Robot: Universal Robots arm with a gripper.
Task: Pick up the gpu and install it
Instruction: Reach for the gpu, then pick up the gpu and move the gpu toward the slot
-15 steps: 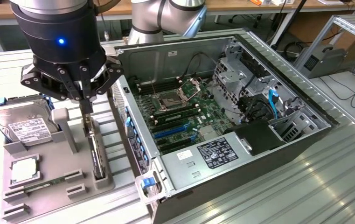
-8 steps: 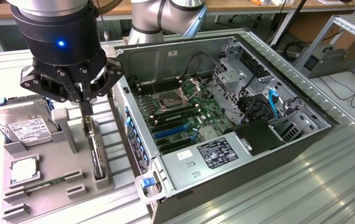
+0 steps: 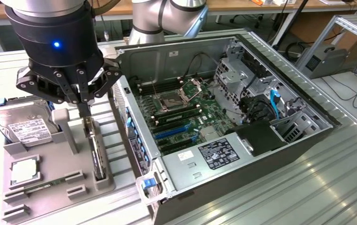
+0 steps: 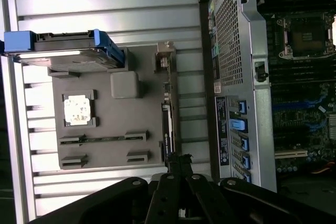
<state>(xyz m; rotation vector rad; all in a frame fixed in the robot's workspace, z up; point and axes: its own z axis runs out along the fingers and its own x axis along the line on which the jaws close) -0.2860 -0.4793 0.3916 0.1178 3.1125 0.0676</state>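
The gpu stands on edge in the grey tray — the fingers, pressed together, hang just above one end

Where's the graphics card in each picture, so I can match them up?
Exterior view: the gpu stands on edge in the grey tray, just below the gripper, beside the computer case.
Wrist view: the gpu is the thin dark strip along the tray's edge nearest the case.
Shared landmark: the blue-railed hard drive in that tray.
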